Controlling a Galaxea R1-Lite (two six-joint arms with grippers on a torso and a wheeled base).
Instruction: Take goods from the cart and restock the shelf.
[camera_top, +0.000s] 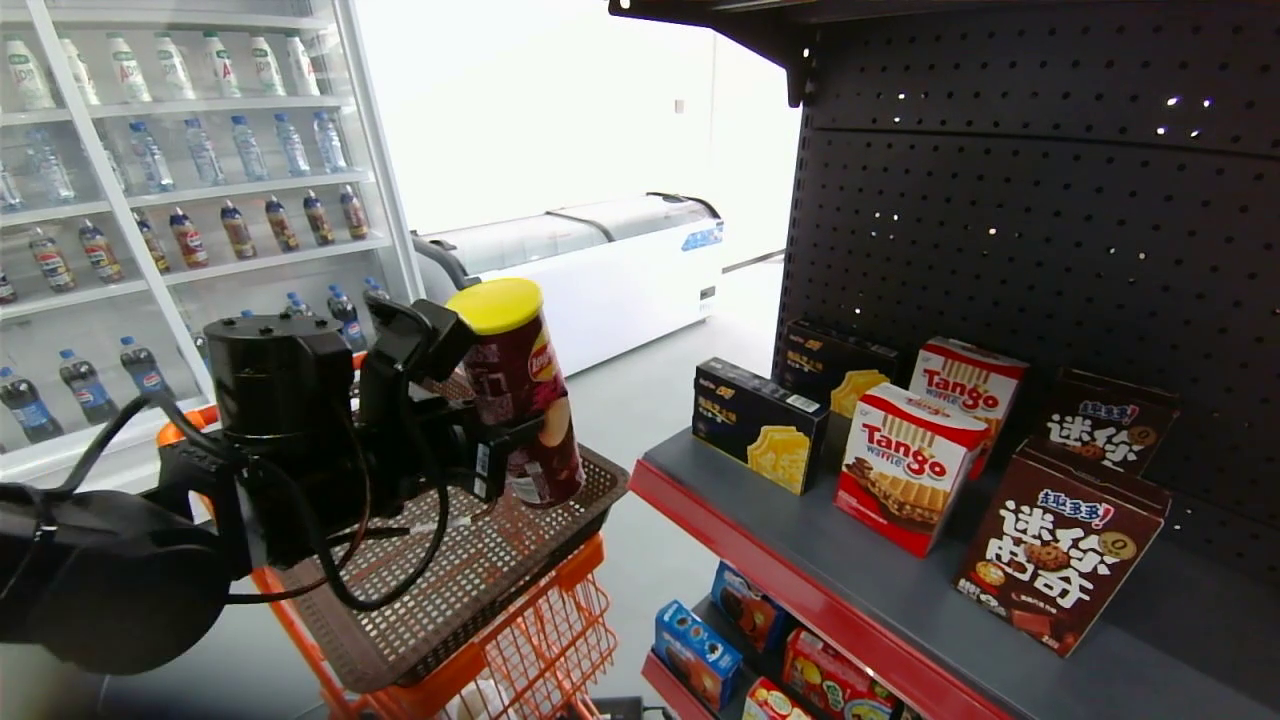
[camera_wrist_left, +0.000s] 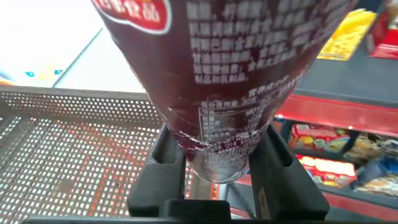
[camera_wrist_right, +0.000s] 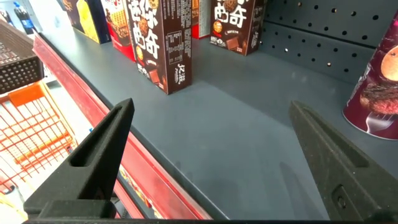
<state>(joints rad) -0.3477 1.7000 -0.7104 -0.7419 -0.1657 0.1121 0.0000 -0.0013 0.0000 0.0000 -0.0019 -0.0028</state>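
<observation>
Canister (camera_top: 525, 385), yellow-lidded, in left pincer (camera_wrist_left: 221, 165)

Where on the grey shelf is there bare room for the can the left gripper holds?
Widest bare patch: grey shelf between the brown cookie box and the maroon can. A narrow strip runs along the red edge. Crowded: the two rows of boxes.

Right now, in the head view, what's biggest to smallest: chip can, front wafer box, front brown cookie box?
1. Front brown cookie box.
2-3. Chip can and front wafer box look alike; nearness makes ranking unsure.
</observation>
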